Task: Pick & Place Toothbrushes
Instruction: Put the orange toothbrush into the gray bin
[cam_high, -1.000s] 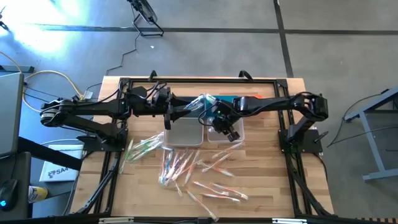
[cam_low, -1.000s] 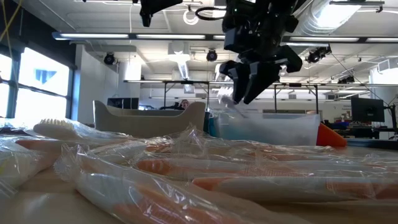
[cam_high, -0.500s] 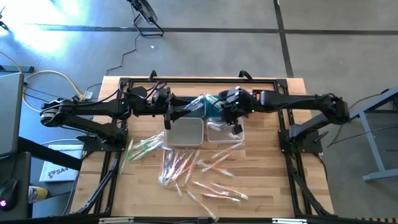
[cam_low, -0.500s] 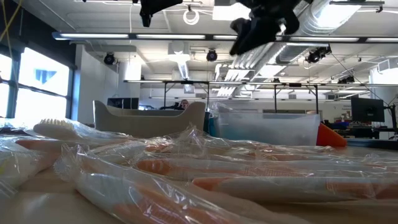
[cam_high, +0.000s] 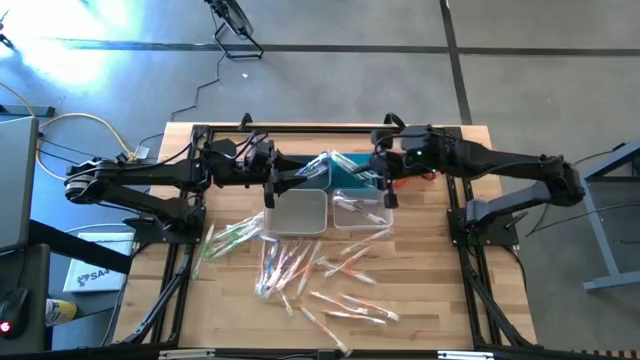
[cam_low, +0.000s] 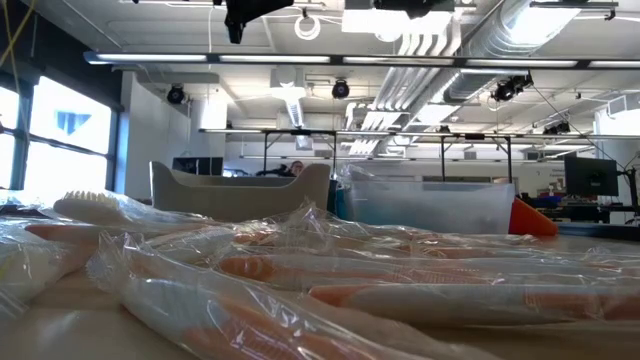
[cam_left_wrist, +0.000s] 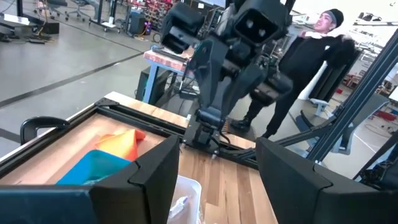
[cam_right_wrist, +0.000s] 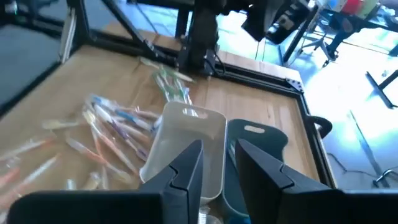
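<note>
Your wooden surface (cam_high: 420, 290) takes up most of the high view, with a black frame round it. Both arms are stretched out level across the far side, reaching toward each other from opposite ends.

The left arm comes in long and flat from its base, and its left hand (cam_high: 322, 170) sits over the far edge of the grey bin (cam_high: 296, 212). Through its wrist camera you can see the two dark fingers (cam_left_wrist: 155, 177) part open with nothing between them, so it's empty.

The right arm runs nearly straight from its elbow out past the frame, and the right hand (cam_high: 386, 188) hangs over the right end of the teal bin, behind the clear bin. In its wrist view the fingers (cam_right_wrist: 186, 168) stand a narrow gap apart with nothing gripped between them.

The toothbrushes (cam_high: 300, 265) are mostly scattered loose on the surface on the near side of the bins, all in clear wrappers. Wrapped toothbrushes lie in the clear bin. A small bunch (cam_high: 228, 236) sits off to the left.
</note>
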